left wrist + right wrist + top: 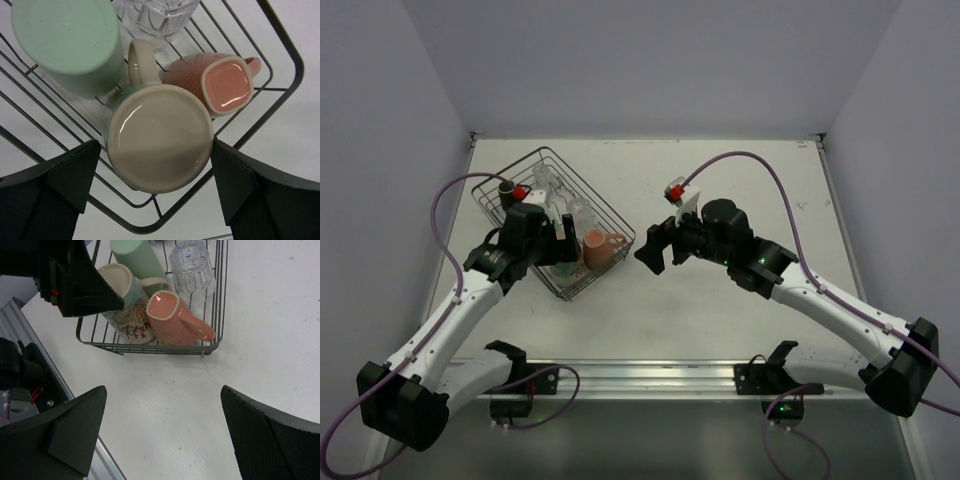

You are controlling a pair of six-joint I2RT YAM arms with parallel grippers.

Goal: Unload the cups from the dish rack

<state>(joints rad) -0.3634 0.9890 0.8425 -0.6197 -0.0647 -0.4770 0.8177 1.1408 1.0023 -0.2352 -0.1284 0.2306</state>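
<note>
Colour reference:

- Rectangular black wire dish rack [285, 38]: uniform black.
- Cream ceramic mug [127, 315]: plain glossy cream base; wall printed with red and teal motifs (fine dark linework between them).
- Salmon-pink ceramic mug [172, 322]: fine dotted texture on the wall.
- Pale green cylindrical cup [65, 40]: unpatterned mint.
- Clear ribbed glass [192, 265]: colourless.
- White tabletop [260, 315]: sparse dark specks.

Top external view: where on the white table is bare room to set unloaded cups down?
Bare: the white table right of the black wire dish rack, beneath the right arm's open tool. Crowded: the rack's near corner, where cream patterned mug, salmon-pink mug and pale green cup sit packed.
</note>
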